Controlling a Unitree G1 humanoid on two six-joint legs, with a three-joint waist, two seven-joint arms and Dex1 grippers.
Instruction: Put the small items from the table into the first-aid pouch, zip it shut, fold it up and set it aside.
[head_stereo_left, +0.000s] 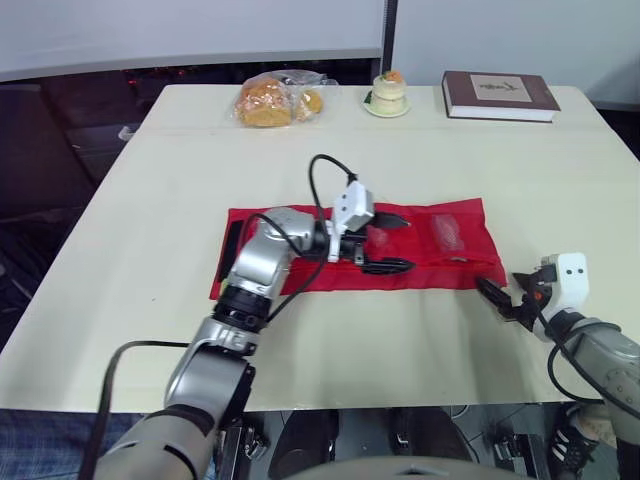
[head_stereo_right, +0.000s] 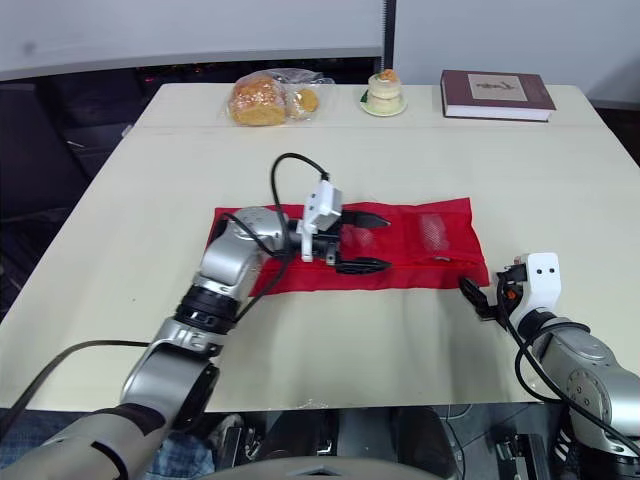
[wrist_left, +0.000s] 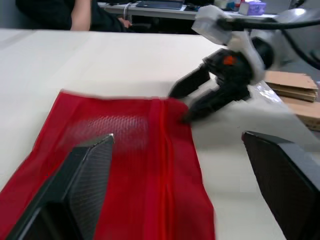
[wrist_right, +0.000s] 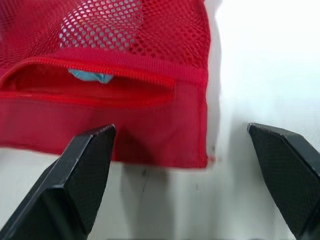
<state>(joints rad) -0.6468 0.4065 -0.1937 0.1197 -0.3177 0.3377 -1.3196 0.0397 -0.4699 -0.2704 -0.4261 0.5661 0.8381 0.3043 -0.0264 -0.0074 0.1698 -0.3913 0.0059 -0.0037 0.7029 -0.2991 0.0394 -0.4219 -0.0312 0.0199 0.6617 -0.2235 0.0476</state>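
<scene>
The pouch lies flat on the table, its pocket unzipped. The left gripper is over it and the right gripper beside its corner, both wide open and empty. Emptying it seems next: one must pin it.

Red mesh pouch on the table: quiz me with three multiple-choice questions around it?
1. What colour is the flat mesh pouch? A) blue B) red C) green
2. Where is the dark red hardcover book? A) far right corner of the cream table B) on the pouch C) in a gripper
3. The pouch's zip at its right end: A) gaping open B) fully shut C) torn off
Answers: 1 B, red all over. 2 A, by the far edge. 3 A, right wrist view shows a gap.
</scene>
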